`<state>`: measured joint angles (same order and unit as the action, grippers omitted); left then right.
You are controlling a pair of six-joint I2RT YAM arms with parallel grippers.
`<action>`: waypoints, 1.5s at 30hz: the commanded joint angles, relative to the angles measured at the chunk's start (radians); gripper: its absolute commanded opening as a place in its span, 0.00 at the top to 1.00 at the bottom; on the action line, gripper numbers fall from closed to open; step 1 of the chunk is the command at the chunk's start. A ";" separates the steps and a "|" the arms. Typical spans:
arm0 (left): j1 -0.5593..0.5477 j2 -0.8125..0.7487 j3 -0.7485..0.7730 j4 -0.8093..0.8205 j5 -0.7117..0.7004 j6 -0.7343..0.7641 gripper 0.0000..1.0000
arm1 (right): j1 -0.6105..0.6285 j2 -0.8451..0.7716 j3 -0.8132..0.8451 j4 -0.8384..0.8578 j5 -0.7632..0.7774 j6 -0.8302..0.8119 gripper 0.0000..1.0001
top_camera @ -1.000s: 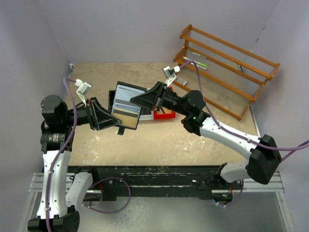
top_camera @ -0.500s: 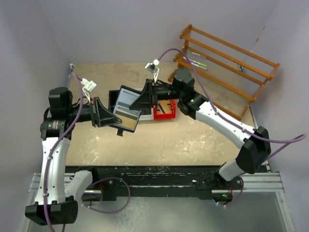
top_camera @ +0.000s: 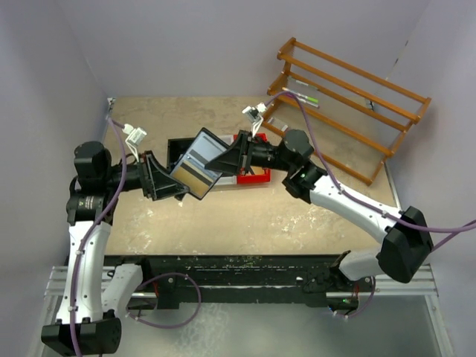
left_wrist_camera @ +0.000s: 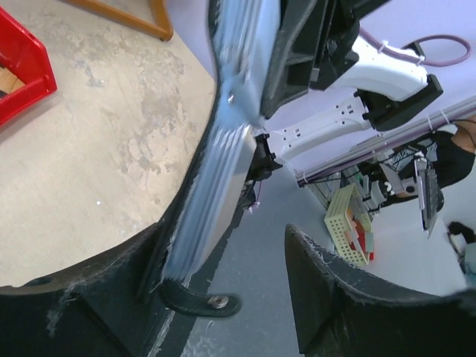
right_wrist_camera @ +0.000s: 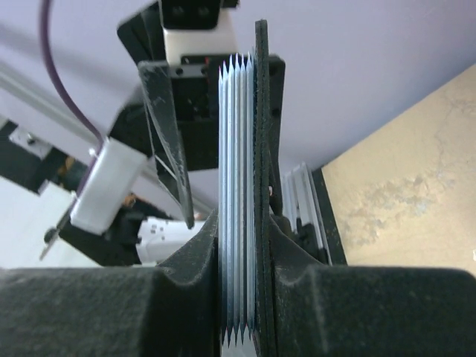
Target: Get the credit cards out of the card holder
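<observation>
While right pincer (right_wrist_camera: pixel 240 245) clamps card holder (top_camera: pixel 195 167) edge, left pincer (left_wrist_camera: pixel 227 260) gapes.

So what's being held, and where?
Right gripper clamps the card holder and its credit cards at one end; left gripper is open, gripping nothing.

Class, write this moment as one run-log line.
left gripper: open, card holder beside one finger | right gripper: shut on card holder | card holder: aloft, tilted
</observation>
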<state>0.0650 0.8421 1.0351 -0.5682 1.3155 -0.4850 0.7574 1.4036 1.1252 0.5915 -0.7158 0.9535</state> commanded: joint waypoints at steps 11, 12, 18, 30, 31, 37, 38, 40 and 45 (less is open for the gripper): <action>0.002 -0.062 -0.187 0.640 0.041 -0.559 0.48 | 0.097 -0.098 -0.209 0.449 0.358 0.159 1.00; 0.002 -0.063 -0.185 0.643 0.046 -0.561 0.51 | 0.098 -0.099 -0.218 0.457 0.363 0.161 1.00; 0.002 -0.064 -0.181 0.642 0.080 -0.544 0.75 | 0.091 -0.105 -0.219 0.338 0.314 0.162 0.73; 0.002 -0.030 -0.070 0.364 0.126 -0.270 0.81 | -0.107 -0.179 0.015 -0.279 0.105 -0.066 0.30; 0.002 -0.021 -0.050 0.304 0.117 -0.215 0.82 | -0.112 -0.196 0.042 -0.341 0.129 -0.112 0.30; 0.002 0.072 0.064 -0.088 0.032 0.123 0.87 | -0.092 -0.247 0.122 -0.450 0.139 -0.227 0.34; 0.002 0.086 0.069 -0.107 0.024 0.137 0.87 | -0.077 -0.242 0.123 -0.436 0.126 -0.222 0.35; 0.002 0.098 0.068 -0.107 0.013 0.141 0.87 | -0.036 -0.217 0.135 -0.429 0.110 -0.228 0.37; 0.002 0.089 0.066 -0.086 0.013 0.122 0.87 | 0.066 -0.097 0.191 -0.428 0.057 -0.251 0.40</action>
<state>0.0650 0.9531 1.0584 -0.6506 1.3079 -0.4183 0.7677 1.2186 1.2602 0.1806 -0.5980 0.7521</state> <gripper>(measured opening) 0.223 0.604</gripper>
